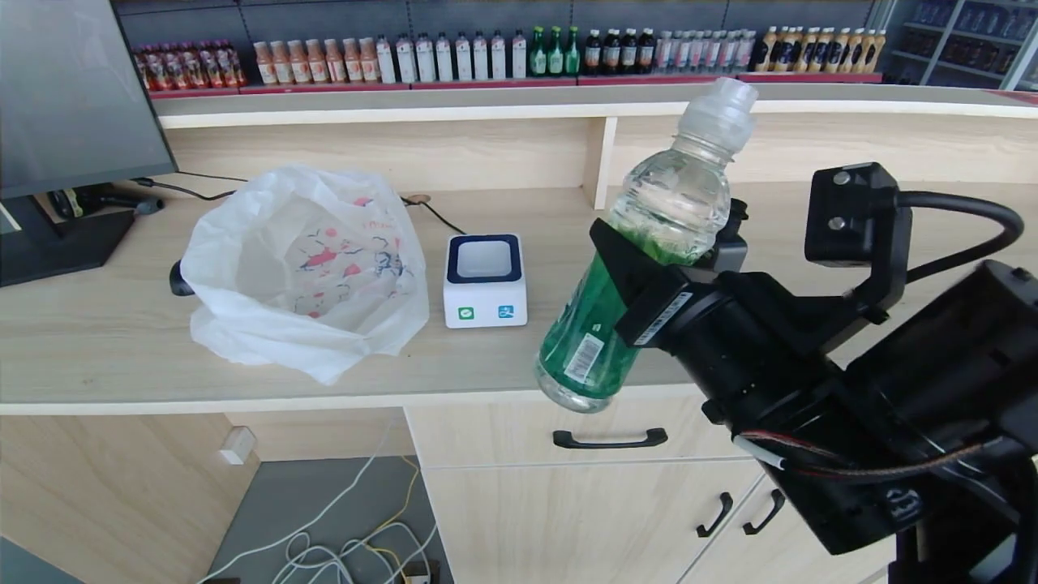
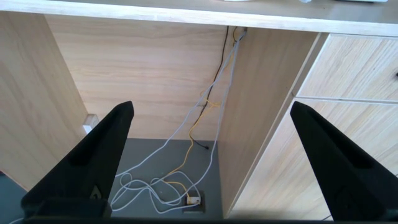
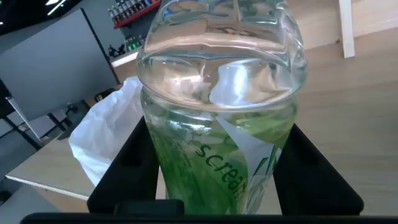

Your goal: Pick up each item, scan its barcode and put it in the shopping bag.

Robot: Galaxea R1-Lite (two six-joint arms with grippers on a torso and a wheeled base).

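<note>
At the upper left of the head view stood a dark flat monitor (image 1: 73, 89) on the pale wooden counter (image 1: 97, 349). Left of centre lay the crumpled white plastic shopping bag (image 1: 304, 268), its mouth open and red and blue print showing inside. Just beside it, at the centre, sat a white box-shaped scanner with a dark blue frame (image 1: 484, 280). Right of centre, the right gripper (image 1: 673, 259) clamped a clear plastic bottle with a green label (image 1: 592, 341) around its middle, above the counter's front edge. The bottle tilted, clear cap toward the upper right, base lower left, a white barcode facing outward near the base. The left gripper (image 2: 211, 109) gaped wide and held nothing, facing cables (image 2: 168, 180) on the floor under the counter.
</note>
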